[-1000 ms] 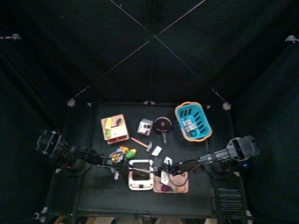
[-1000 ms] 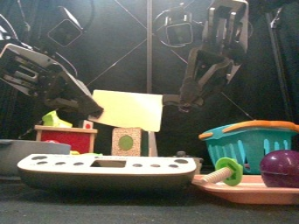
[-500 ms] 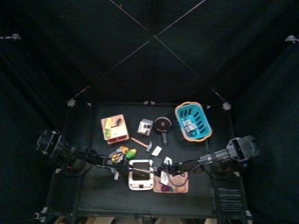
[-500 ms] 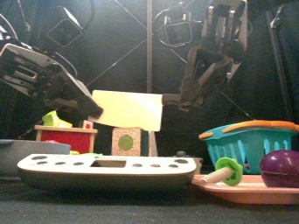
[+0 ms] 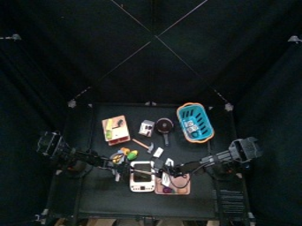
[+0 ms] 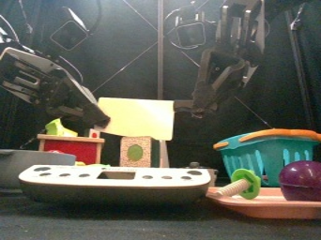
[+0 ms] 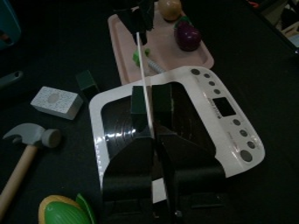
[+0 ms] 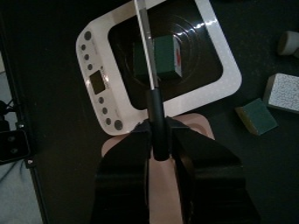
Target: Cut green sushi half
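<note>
The green sushi (image 6: 134,151) is a small block with a dark green wrap and a speckled white face with a green circle. It stands over the black platform of a white scale (image 6: 113,180), under a pale yellow cleaver blade (image 6: 138,117). In the left wrist view the sushi (image 7: 140,101) sits on the scale below my left gripper (image 7: 149,112), which looks shut on the end of the blade. My right gripper (image 8: 158,131) is shut on the knife's dark handle. The blade (image 8: 145,44) runs edge-on past the sushi (image 8: 167,57). From the front, my left gripper (image 6: 100,120) and right gripper (image 6: 189,106) flank the blade.
A blue basket (image 6: 269,150) stands at the right. A pink tray (image 6: 269,208) in front of it holds a purple ball (image 6: 301,178). At the left, a red box (image 6: 69,147) carries a lime-green item. A toy hammer (image 7: 30,140) and loose sushi cubes (image 8: 257,115) lie beside the scale.
The right arm has not moved. Knife, sushi and left arm stay where they were.
</note>
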`<control>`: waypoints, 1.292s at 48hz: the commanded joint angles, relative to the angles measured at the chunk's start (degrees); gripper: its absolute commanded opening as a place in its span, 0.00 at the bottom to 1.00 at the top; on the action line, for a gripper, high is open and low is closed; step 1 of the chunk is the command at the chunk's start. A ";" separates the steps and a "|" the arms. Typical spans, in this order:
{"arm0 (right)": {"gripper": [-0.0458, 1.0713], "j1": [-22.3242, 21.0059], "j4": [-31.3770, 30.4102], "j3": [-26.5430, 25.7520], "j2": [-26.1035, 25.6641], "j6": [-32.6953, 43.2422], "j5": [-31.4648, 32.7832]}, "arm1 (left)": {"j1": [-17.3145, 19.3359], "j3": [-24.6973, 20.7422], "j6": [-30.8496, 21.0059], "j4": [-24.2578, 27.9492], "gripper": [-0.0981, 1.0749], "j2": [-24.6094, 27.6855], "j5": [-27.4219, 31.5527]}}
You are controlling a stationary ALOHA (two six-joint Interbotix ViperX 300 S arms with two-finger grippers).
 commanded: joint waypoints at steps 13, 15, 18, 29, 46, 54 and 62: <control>0.44 0.44 0.26 -0.88 -1.41 0.18 2.29 | 0.44 0.88 0.00 0.53 0.41 -0.44 0.44; 0.44 0.35 0.26 -1.05 -1.49 0.18 2.29 | 0.44 0.97 -0.09 0.62 0.41 -0.53 0.44; 0.44 0.44 0.26 -1.41 -1.58 0.09 2.55 | 0.44 1.23 -0.09 0.70 0.41 -0.88 0.44; 0.44 0.35 0.26 -1.85 -1.93 0.00 3.87 | 0.44 2.20 -0.18 1.23 0.41 -3.34 0.09; 0.44 0.35 0.26 -1.49 -1.93 0.00 4.04 | 0.44 3.69 -6.59 3.08 0.41 -3.52 -1.05; 0.44 0.44 0.26 -1.41 -1.85 0.00 4.04 | 0.44 3.69 -9.84 7.56 0.41 -3.16 -2.02; 0.44 0.35 0.26 -1.41 -1.49 0.00 4.04 | 1.05 3.52 -10.81 8.70 0.41 -1.93 -2.20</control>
